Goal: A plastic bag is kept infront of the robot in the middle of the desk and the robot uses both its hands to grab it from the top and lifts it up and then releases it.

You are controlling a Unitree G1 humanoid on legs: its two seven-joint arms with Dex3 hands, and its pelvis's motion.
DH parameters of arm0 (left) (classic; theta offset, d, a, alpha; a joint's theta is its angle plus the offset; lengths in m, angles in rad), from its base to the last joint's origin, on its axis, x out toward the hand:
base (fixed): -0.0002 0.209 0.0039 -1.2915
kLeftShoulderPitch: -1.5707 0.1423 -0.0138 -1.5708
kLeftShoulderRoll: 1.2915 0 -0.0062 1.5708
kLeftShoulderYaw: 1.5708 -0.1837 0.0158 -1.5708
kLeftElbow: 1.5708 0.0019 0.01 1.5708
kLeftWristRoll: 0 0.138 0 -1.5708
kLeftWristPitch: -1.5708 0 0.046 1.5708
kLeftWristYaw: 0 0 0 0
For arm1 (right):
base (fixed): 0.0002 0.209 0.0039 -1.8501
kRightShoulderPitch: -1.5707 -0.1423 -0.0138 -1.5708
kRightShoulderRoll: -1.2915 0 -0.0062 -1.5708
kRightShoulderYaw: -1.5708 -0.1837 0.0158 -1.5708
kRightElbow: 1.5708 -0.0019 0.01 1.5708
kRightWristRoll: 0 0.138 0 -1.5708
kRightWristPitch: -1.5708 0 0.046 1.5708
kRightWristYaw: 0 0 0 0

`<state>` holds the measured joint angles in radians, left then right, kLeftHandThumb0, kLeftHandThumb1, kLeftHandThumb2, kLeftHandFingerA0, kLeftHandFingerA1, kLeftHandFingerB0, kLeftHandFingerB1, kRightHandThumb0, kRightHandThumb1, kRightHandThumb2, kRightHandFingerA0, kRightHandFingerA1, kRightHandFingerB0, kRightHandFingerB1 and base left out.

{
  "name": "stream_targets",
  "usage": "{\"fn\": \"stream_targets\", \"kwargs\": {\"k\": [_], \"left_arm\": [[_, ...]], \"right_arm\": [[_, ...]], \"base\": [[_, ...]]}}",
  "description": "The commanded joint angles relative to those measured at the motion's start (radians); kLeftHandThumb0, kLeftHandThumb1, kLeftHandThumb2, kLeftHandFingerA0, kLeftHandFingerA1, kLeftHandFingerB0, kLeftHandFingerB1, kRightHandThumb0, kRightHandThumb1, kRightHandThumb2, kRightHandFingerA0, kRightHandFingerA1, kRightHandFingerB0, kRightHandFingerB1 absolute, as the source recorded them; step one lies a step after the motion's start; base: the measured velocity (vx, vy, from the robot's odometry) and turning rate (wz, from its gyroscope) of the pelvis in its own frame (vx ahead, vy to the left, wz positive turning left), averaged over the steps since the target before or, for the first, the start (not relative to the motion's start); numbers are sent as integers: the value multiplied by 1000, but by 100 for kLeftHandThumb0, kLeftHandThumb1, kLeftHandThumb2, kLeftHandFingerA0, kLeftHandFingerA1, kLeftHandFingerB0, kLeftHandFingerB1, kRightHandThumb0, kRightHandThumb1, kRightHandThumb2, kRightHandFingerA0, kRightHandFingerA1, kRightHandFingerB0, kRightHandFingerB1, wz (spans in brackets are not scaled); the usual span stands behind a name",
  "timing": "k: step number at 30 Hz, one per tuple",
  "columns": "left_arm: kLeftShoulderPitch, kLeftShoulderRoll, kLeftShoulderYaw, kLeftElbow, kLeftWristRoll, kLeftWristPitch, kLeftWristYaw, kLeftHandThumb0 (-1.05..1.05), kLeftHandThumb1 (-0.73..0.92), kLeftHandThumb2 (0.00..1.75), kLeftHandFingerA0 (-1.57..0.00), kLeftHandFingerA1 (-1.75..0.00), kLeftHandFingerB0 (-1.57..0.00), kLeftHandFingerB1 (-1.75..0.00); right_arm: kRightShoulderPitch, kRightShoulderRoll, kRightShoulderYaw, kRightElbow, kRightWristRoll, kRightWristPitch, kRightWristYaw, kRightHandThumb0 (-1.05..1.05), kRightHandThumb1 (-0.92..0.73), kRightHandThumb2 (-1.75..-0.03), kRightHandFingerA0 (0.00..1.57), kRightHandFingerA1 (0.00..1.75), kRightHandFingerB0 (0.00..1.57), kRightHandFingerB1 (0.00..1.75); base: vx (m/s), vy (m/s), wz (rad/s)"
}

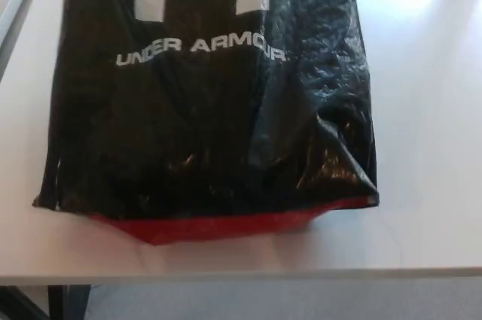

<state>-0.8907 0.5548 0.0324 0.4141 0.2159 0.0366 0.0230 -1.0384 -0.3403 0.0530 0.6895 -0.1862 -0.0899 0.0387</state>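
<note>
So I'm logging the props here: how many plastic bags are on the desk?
1. A black plastic bag with a white logo and a red underside stands mid-desk, its top cut off by the frame. Nothing else bag-like shows.

Bright overhead light; white desk (pixel 429 147) nearly blown out top right. Specular glints on crinkled black bag (pixel 211 124), esp. right side. Whole frame soft, slightly blurry, low-res.
</note>
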Motion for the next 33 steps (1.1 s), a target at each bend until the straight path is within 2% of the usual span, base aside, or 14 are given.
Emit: {"fn": "stream_targets", "kwargs": {"k": [1, 9, 10, 11, 15, 17, 18, 19, 20, 21, 22, 30, 31, 33], "left_arm": [[104, 29, 40, -115, -52, 51, -108, -71, 60, 58, -1, -28, -14, -32], [504, 40, 140, -512, -96, -16, -160, -74, 73, 64, -5, -25, -14, -26], [583, 25, 164, -573, -110, -62, -157, -72, 57, 91, -4, -31, -10, -35], [621, 17, 174, -604, -101, -74, -146, -68, 72, 64, -8, -26, -15, -27], [799, -20, 218, -709, -86, -211, -107, -68, 76, 64, -5, -29, -13, -25], [975, -89, 264, -797, -97, -363, -71, -71, 84, 64, -5, -35, -12, -28], [1052, -132, 276, -838, -131, -397, -72, -85, 64, 98, -3, -48, -6, -41], [1106, -160, 284, -867, -160, -412, -79, -85, 64, 98, -3, -48, -6, -41], [1245, -221, 293, -916, -255, -498, -111, -37, 50, 106, 0, -51, 0, -50], [1331, -254, 306, -941, -308, -559, -134, -36, 51, 106, 0, -50, 0, -50], [1377, -268, 313, -955, -331, -586, -146, -67, 57, 88, -12, -46, -6, -39], [1855, -402, 264, -881, -485, -970, -224, -52, 77, 63, -17, -37, -15, -28], [1885, -409, 232, -845, -485, -1020, -222, -30, 66, 114, -2, -51, 0, -49], [1937, -421, 203, -764, -463, -1139, -202, -30, 67, 115, -2, -50, 0, -49]], "right_arm": [[84, -37, 0, -92, 21, 31, 105, -76, -52, -86, 18, 50, 7, 39], [325, -42, -65, -353, 65, 21, 104, -69, -54, -87, 30, 54, 12, 44], [392, -42, -78, -440, 85, 30, 118, -72, -55, -89, 28, 53, 11, 43], [415, -41, -80, -469, 88, 30, 124, -71, -55, -89, 27, 52, 11, 42], [586, -24, -100, -660, 127, 8, 137, -70, -55, -88, 26, 51, 9, 41], [792, 14, -103, -834, 151, -86, 120, -69, -73, -62, 20, 37, 16, 29], [881, 21, -98, -910, 142, -117, 113, -68, -73, -62, 20, 37, 15, 28], [938, 26, -94, -954, 139, -140, 110, -68, -73, -62, 20, 37, 15, 28], [1099, 36, -87, -1042, 143, -219, 108, -75, -54, -94, 11, 50, 0, 32], [1195, 43, -78, -1087, 137, -274, 101, -73, -55, -96, 4, 47, 2, 29], [1245, 45, -74, -1099, 129, -311, 97, -76, -56, -96, 0, 42, 6, 26], [1741, 99, -172, -1085, -19, -792, 8, -79, -63, -99, 0, 20, 0, 16], [1782, 106, -194, -1085, -10, -812, 13, -82, -64, -99, 0, 16, 0, 13], [1881, 112, -212, -1083, 14, -859, 32, -85, -61, -92, 0, 8, 0, 5]], "base": [[0, 0, 0], [0, 0, 0], [0, 0, 0], [0, 0, 0], [0, 0, 0], [0, 0, 0], [0, 0, 0], [0, 0, 0], [0, 0, 0], [0, 0, 0], [0, 0, 0], [0, 0, 0], [0, 0, 0], [0, 0, 0]]}}
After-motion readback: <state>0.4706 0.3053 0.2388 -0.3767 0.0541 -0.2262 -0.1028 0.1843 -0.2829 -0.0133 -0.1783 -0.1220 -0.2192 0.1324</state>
